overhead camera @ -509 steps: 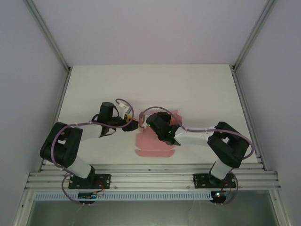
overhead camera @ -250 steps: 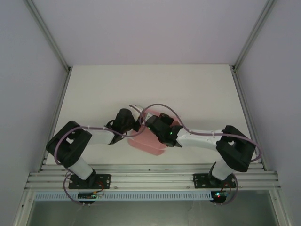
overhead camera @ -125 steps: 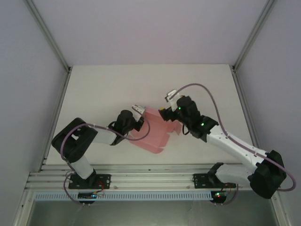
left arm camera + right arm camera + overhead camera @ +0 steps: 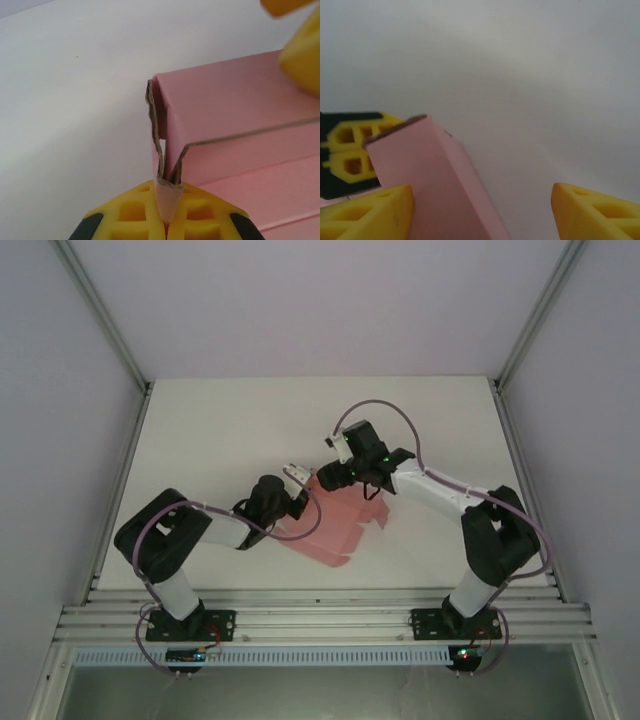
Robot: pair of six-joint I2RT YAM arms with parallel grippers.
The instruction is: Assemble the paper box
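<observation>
The paper box (image 4: pixel 335 528) lies near the front middle of the table (image 4: pixel 220 430), between the 2 arms, and it is only half folded. In the left wrist view 1 wall stands up and a panel bends over it, but the seam at the corner gapes. My left gripper (image 4: pixel 167 215) is clenched on the doubled card edge at that corner, with both layers pinched between the pads. My right gripper (image 4: pixel 480 200) hovers at the far end of the box with its fingers spread wide, grasping nothing. The raised pink panel sits between them, close to 1 finger. I judge this is the folding step, where the walls are shaped. Next, I think the right gripper must press that panel square against the left grip, and gently, because thin card creases wrongly.
</observation>
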